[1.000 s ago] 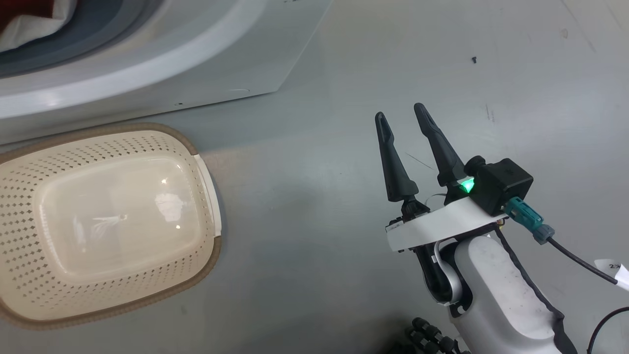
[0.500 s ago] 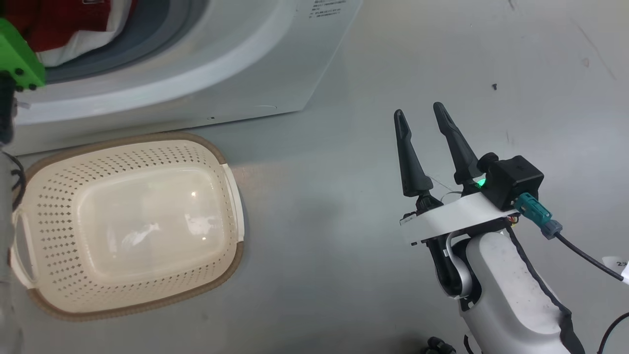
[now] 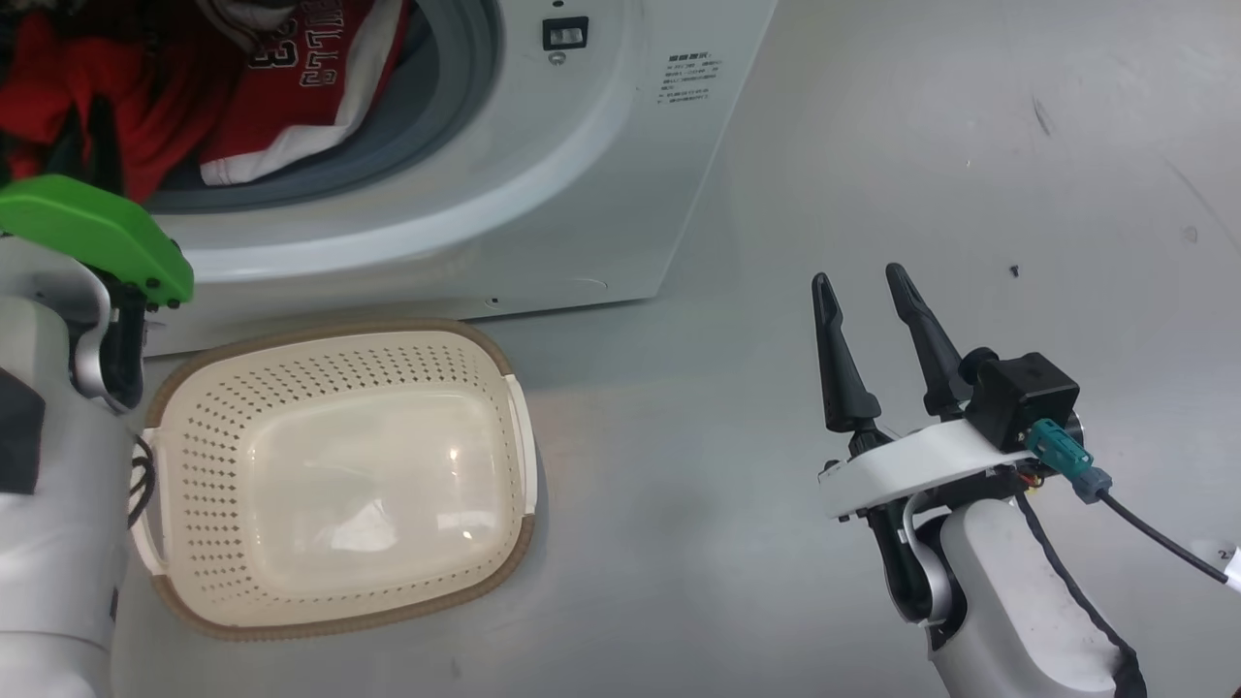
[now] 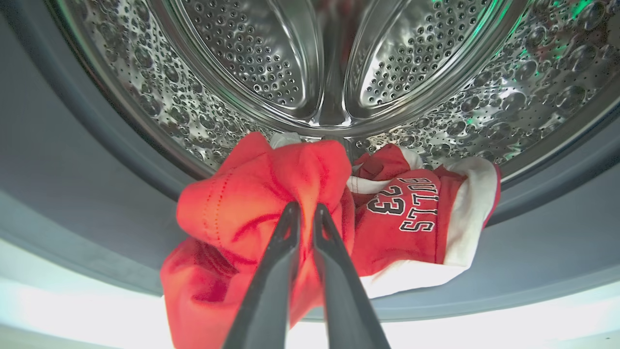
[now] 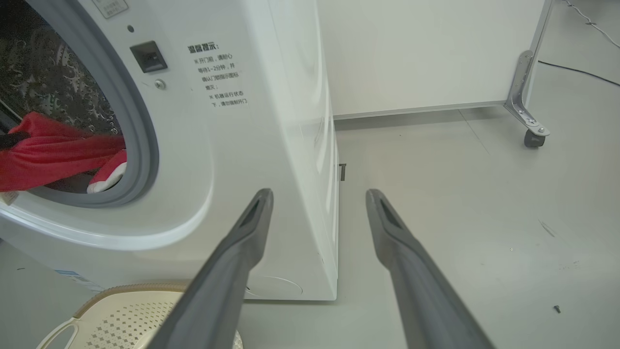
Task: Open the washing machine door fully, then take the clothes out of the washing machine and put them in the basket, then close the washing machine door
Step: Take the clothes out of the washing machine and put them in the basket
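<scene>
At the far left of the head view, the left arm's green-capped wrist (image 3: 97,233) rises toward the round mouth of the washing machine (image 3: 601,194). In the left wrist view the left gripper (image 4: 305,209) is pressed nearly together, pinching a fold of the clothes (image 4: 256,194). The held piece is a red jersey bunched at the lip of the steel drum (image 4: 271,63). It sags over the lower curve of the grey gasket (image 4: 72,169). Just right of it a second jersey, lettered "BULLS 23", lies with its white trim on the gasket's edge.

Below the opening the basket (image 3: 339,628) sits on the floor (image 3: 698,485). Its far brown rim is just beside the machine's front base, and its left handle is close to the left forearm. Its glossy bottom shows through the open top.

To the right, the machine's front corner ends at a sharp vertical edge. Past it lies a wide stretch of bare grey floor. The right gripper (image 3: 859,277) hovers over that stretch with its fingers spread wide and nothing between them, well apart from basket and machine. Farther right in the right wrist view, a castered metal leg (image 5: 530,131) stands by a white wall panel.
</scene>
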### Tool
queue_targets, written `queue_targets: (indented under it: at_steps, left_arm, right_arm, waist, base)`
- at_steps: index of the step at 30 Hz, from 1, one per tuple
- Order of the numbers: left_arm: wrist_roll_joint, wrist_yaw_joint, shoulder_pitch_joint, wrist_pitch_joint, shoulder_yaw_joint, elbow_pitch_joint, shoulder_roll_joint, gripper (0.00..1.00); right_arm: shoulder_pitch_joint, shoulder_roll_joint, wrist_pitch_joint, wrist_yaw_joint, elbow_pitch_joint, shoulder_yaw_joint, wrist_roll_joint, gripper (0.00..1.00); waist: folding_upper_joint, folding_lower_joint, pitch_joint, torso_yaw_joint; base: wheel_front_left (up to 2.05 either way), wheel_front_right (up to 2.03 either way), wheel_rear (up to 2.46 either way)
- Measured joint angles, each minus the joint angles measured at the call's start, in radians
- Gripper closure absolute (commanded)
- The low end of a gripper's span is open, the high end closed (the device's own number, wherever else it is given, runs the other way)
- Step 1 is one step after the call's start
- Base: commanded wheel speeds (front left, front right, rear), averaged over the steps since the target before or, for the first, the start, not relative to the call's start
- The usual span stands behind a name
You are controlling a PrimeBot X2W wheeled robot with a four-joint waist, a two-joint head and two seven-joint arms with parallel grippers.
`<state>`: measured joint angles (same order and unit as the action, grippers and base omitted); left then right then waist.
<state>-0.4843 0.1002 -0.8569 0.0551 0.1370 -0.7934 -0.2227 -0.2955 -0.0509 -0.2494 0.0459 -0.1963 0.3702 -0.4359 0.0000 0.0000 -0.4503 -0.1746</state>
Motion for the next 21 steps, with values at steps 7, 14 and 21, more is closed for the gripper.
queue_targets:
  at_steps: [7, 14, 21]
  left_arm:
    - [-0.001, 0.012, 0.075, 0.083, 0.012, 0.035, 0.006, 1.0]
    - [-0.001, 0.02, 0.153, 0.16, 0.032, 0.09, 0.018, 1.0]
    - [-0.019, 0.02, 0.219, 0.177, 0.035, 0.147, 0.021, 1.0]
  right_arm:
    - [0.043, 0.0, 0.0, -0.01, -0.012, -0.003, 0.0, 0.0]
    - [0.068, 0.0, 0.0, -0.019, -0.014, -0.013, 0.0, 0.0]
    - [0.088, 0.0, 0.0, -0.027, -0.015, -0.044, 0.0, 0.0]
  waist:
    - [0.0, 0.0, 0.073, 0.035]
    - [0.0, 0.0, 0.126, 0.059]
    - [0.0, 0.0, 0.169, 0.075]
  base:
    - [0.0, 0.0, 0.0]
    - [0.0, 0.0, 0.0]
    - [0.0, 0.0, 0.0]
